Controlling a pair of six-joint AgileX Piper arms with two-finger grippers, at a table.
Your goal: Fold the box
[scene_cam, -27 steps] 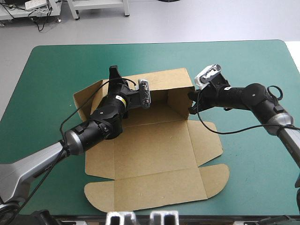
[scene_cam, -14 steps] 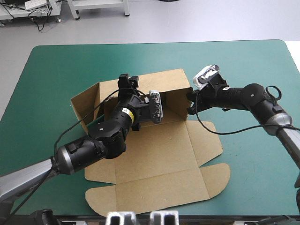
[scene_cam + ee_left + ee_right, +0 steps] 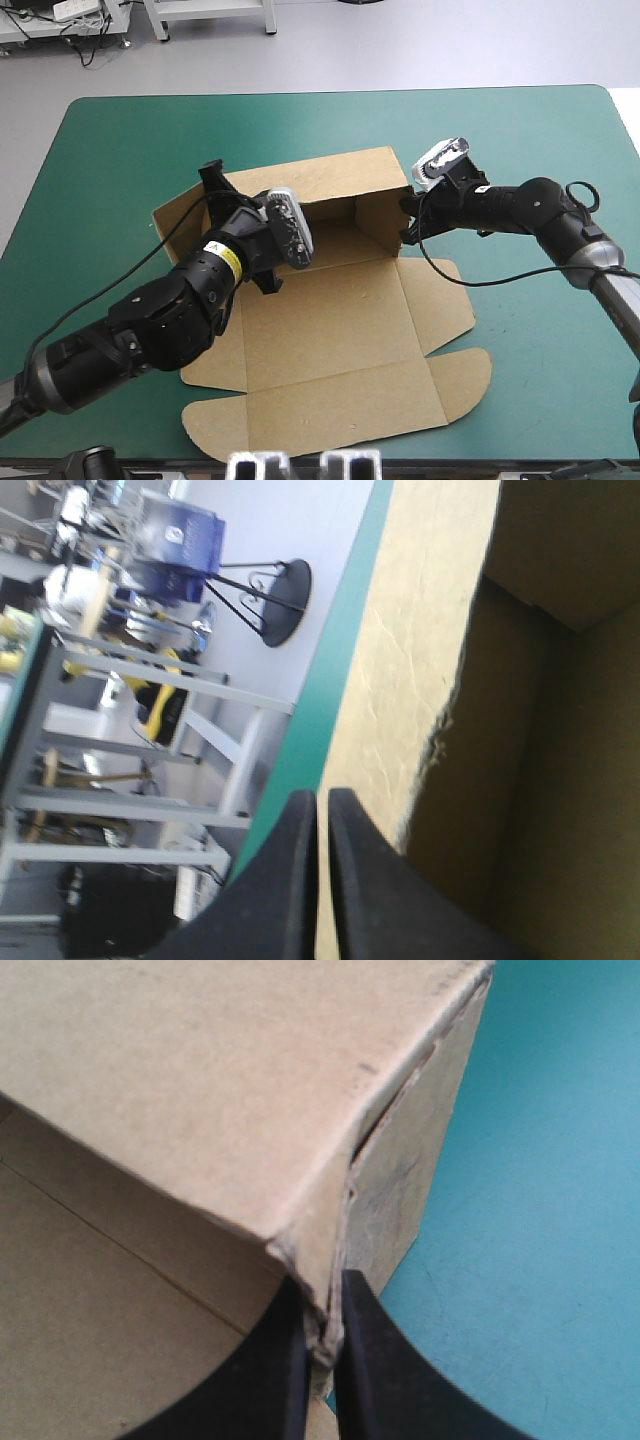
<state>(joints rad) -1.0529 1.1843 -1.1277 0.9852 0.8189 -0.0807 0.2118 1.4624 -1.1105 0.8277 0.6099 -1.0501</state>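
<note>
Though an arm (image 3: 170, 305) partly covers the box (image 3: 340, 330), the left pincer (image 3: 318, 800) is shut above it and the right pincer (image 3: 322, 1295) clamps its right wall.

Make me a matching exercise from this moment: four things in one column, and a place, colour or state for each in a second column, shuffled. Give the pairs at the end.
Things:
1. left claw
2. right claw
3. lid panel
4. table cover

Descriptions:
A. teal-green
B. lying flat, toward the table's near edge
C. shut on the right wall of the box, at its corner
D. above the box

Pairs: 1-D, 2-C, 3-B, 4-A
</note>
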